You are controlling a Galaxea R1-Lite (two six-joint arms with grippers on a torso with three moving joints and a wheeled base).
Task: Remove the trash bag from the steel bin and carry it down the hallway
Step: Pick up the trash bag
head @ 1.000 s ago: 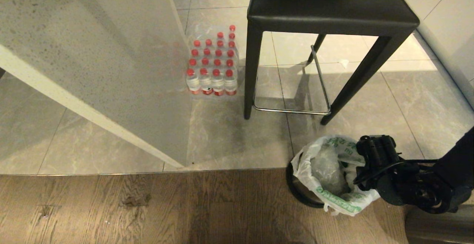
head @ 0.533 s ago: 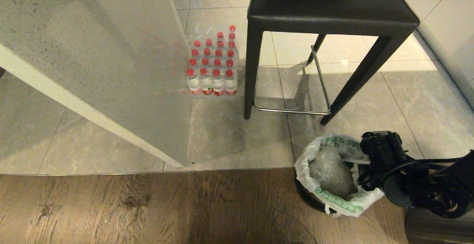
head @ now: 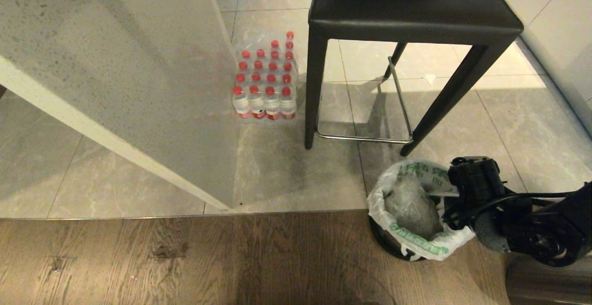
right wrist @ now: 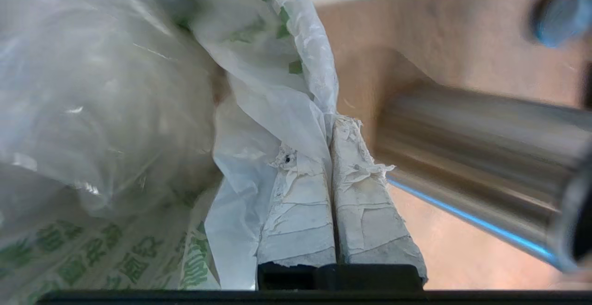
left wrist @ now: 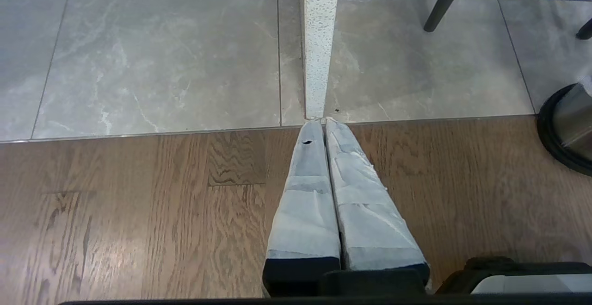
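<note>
The trash bag (head: pixel 418 242) carries green printing along its folded rim, lower right of the head view, but no character can be read. Nothing else bears legible text.

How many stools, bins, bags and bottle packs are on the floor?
Stool: 1
Steel bins: 2
Trash bag: 1
Pack of red-capped bottles: 1
Total: 5

Black right arm (head: pixel 532 231), black cable; gripper fingers (right wrist: pixel 300 212) white-taped.
</note>
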